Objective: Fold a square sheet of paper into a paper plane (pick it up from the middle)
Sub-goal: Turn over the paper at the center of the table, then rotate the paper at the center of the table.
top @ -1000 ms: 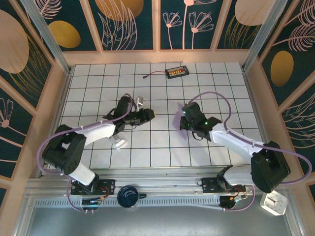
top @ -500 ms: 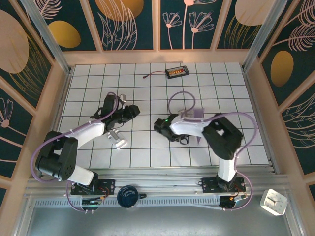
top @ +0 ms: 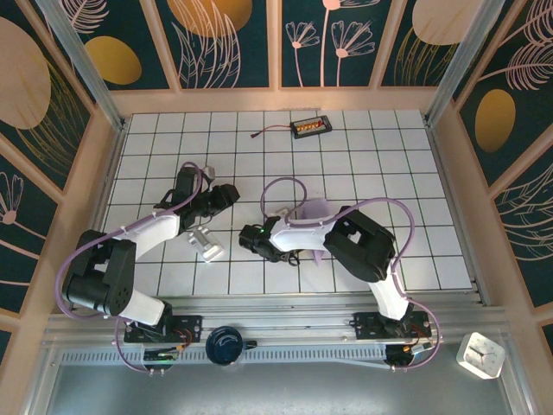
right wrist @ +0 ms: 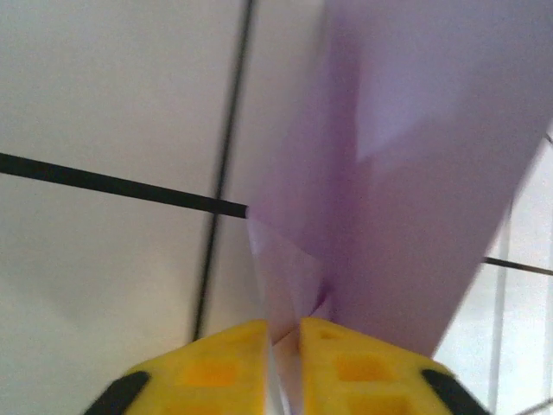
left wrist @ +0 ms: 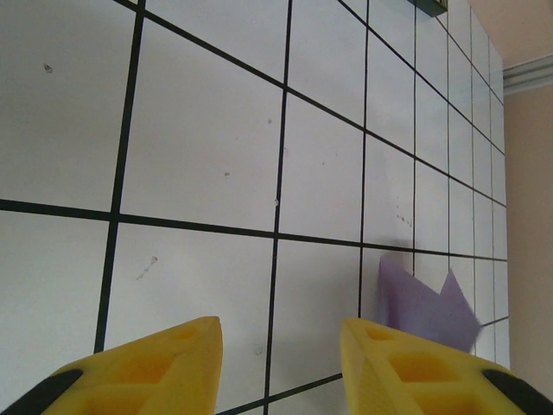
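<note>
right jaws pinch the folded paper point(right wrist: 415, 173) over the tiled surface point(top: 389, 173), left jaws spread above bare tiles, a silver block point(top: 207, 245) just beside the left arm point(top: 155, 226).

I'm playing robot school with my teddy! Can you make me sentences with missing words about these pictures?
The sheet of paper pinched by the right gripper is coloured ___.
The left gripper is ___, holding nothing.
The fingers of both grippers are coloured ___.
Missing words: purple; open; yellow.
</note>
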You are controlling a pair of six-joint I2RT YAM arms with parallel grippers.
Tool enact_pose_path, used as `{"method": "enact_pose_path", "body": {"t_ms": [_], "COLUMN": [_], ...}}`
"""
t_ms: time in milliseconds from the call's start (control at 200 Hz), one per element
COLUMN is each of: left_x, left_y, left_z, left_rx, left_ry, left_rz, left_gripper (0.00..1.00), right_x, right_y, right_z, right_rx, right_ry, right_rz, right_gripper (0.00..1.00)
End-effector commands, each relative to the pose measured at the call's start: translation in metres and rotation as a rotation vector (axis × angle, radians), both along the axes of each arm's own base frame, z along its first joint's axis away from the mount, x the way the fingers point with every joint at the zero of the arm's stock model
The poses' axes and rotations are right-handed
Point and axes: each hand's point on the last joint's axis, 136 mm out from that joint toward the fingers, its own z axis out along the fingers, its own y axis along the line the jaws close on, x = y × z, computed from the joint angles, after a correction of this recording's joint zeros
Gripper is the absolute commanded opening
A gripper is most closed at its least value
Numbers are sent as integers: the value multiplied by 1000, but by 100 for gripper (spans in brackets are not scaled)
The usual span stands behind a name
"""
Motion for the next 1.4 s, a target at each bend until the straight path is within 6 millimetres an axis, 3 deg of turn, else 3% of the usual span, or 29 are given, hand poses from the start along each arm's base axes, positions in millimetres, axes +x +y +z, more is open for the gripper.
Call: {"method": "enact_pose_path", "body": {"t_ms": [0,90,190,325,465,540,601,746,941,961,1036,1251,1391], "left_x": [-6,-16,-30,-55,-77,-86,-89,-81,-76,-69,-62,-39,-26], "left_y": [-4,-7,-19,-62,-131,-165,-180,-193,-192,-197,-193,-178,-170], "left_z": [-3,-4,-6,-8,0,1,-6,-31,-68,-61,-69,-82,-88], "left_rx": [-37,-69,-98,-142,-220,-228,-225,-193,-118,-126,-106,-44,-10], "left_ry": [21,30,44,66,78,89,107,153,216,196,201,202,206], "left_rz": [-23,-27,-48,-139,-314,-404,-438,-463,-500,-504,-510,-528,-535], "left_gripper": [40,41,41,38,29,25,21,10,7,7,7,9,12], "right_x": [7,4,-5,-10,-5,-2,-1,-5,-14,-14,-17,-21,-13], "right_y": [46,65,70,38,-9,-25,-31,-35,-33,-33,-31,2,33], "right_z": [21,44,71,76,58,51,43,23,6,5,2,1,13], "right_rx": [224,396,592,834,991,1039,1077,1103,1151,1156,1178,1263,1318], "right_ry": [-7,9,32,113,150,152,162,195,228,227,236,269,269], "right_rz": [42,85,121,89,-7,-39,-63,-100,-175,-186,-211,-223,-188], "right_gripper": [23,27,28,28,25,20,17,10,8,7,7,8,11]}}
